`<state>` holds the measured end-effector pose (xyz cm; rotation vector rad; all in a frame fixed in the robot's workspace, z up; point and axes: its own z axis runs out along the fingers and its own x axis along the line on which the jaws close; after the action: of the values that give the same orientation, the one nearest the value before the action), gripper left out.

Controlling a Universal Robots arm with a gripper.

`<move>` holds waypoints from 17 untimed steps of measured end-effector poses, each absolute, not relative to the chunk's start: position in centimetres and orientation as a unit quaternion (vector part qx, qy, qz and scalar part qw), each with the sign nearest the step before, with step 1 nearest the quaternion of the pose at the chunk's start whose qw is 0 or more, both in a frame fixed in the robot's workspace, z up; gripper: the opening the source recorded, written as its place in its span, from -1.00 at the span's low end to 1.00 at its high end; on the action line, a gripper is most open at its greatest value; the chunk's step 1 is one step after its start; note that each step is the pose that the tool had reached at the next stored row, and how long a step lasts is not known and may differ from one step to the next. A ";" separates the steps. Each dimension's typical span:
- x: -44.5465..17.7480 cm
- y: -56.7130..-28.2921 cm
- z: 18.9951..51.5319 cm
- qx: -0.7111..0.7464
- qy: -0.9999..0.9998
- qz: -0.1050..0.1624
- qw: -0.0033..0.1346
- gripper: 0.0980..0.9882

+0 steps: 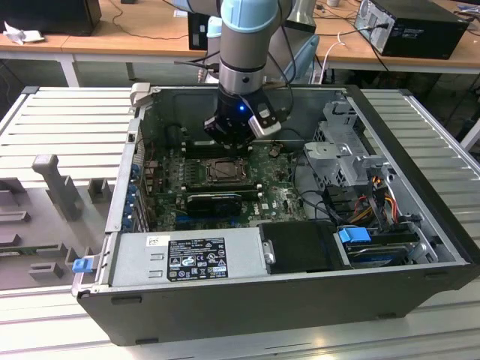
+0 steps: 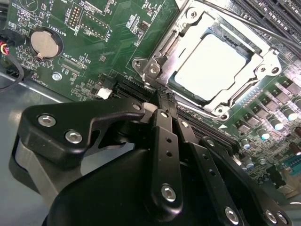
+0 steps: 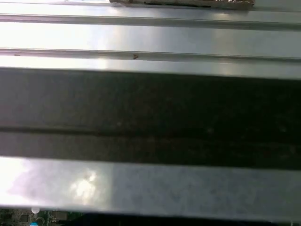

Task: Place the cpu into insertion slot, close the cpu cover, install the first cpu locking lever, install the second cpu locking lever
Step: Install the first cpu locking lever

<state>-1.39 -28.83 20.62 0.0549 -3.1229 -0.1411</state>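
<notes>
As I read the frames, step: cpu (image 2: 209, 63) already sat in the insertion slot (image 2: 175, 85), with the cpu cover (image 2: 263, 63) lying flat around it, so I judged the locking levers were the work in hand
Tool: the tool (image 2: 164, 101) hung just beside the socket's edge, fingers drawn together on nothing I could make out
Next move, my judgement: a fine approach to a thin lever at the socket's side, with little room to spare
Exterior view: arm reaching down into the open computer case (image 1: 420, 247), tool (image 1: 231, 139) above the socket (image 1: 226, 171)
Second wrist view: chip and frame close up
First wrist view: banded metal panel (image 3: 150, 37)
</notes>
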 end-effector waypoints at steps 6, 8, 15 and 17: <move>-1.4 -28.8 20.5 0.018 -0.999 -0.045 0.007 -0.98; -1.4 -28.8 20.4 0.018 -0.999 -0.045 0.008 -0.98; -1.4 -28.9 20.3 0.018 -0.999 -0.044 0.008 -0.98; -1.3 -28.9 20.2 0.018 -0.999 -0.044 0.007 -0.98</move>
<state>-1.35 -28.86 20.20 0.0551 -3.1238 -0.1384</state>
